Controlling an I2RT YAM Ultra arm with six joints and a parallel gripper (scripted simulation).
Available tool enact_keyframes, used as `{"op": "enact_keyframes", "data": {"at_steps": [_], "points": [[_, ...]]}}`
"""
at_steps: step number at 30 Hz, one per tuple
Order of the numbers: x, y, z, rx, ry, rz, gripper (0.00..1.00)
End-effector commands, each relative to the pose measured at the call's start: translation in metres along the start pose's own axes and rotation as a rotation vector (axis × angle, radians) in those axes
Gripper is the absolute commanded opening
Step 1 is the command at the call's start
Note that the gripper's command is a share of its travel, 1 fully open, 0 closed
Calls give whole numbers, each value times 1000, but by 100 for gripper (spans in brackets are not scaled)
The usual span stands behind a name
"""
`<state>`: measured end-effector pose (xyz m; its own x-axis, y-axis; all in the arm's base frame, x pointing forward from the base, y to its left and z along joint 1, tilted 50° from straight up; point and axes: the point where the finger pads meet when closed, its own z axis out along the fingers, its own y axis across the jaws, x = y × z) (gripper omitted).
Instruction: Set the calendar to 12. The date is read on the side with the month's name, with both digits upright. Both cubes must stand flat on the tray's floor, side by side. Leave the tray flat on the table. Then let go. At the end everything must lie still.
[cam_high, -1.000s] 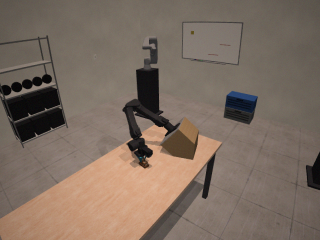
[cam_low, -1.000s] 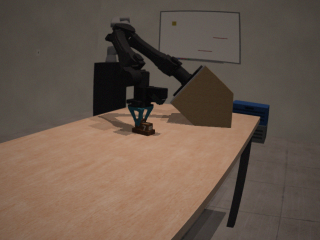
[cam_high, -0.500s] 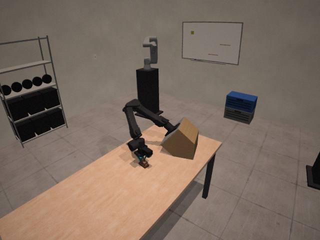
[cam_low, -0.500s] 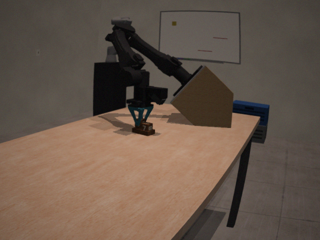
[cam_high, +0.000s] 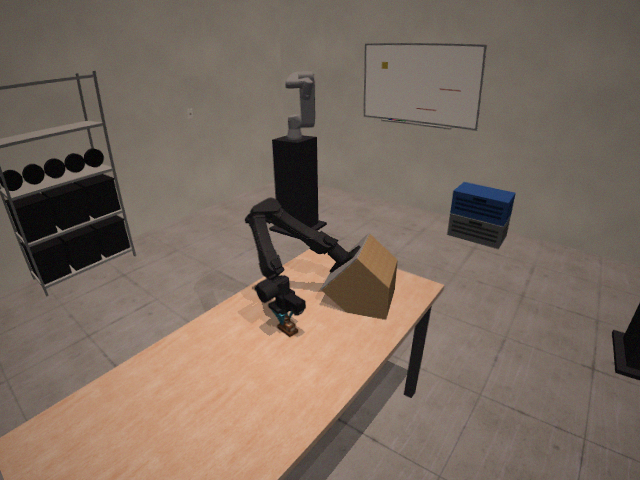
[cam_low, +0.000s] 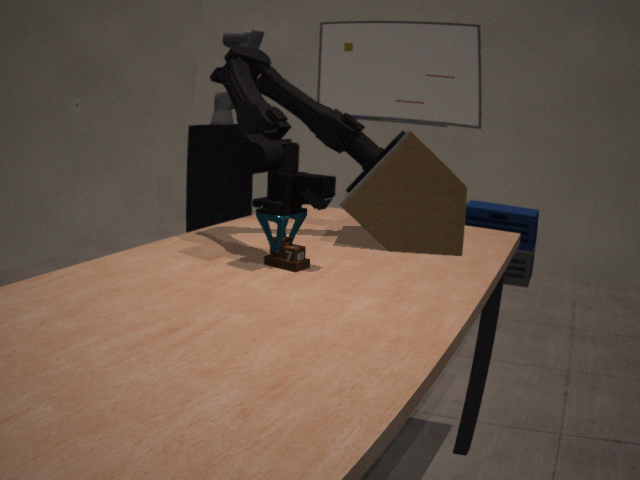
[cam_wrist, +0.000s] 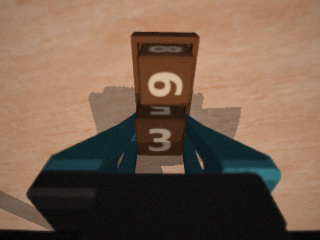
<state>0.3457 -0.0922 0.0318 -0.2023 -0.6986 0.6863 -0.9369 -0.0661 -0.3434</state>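
A small brown calendar tray sits on the wooden table. It holds two brown cubes in a row. In the wrist view the near cube shows a 3 on top. The far cube shows a 6 or 9 on top. In the exterior view one cube shows a 7 on its side, and the other cube stands beside it. My gripper reaches straight down, and its teal fingers are shut on the near cube's two sides.
A large tan box stands tilted on the table behind and to the right of the tray, against the arm's base link. The table's right edge runs near. A shelf, a black pedestal and a blue crate stand on the floor.
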Motion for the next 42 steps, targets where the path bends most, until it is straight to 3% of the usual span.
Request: {"op": "enact_keyframes", "data": {"at_steps": [1,42], "points": [[-2,-14,-10,32,-21,8,27],[-4,-12,-5,14,-18,3,27]]}}
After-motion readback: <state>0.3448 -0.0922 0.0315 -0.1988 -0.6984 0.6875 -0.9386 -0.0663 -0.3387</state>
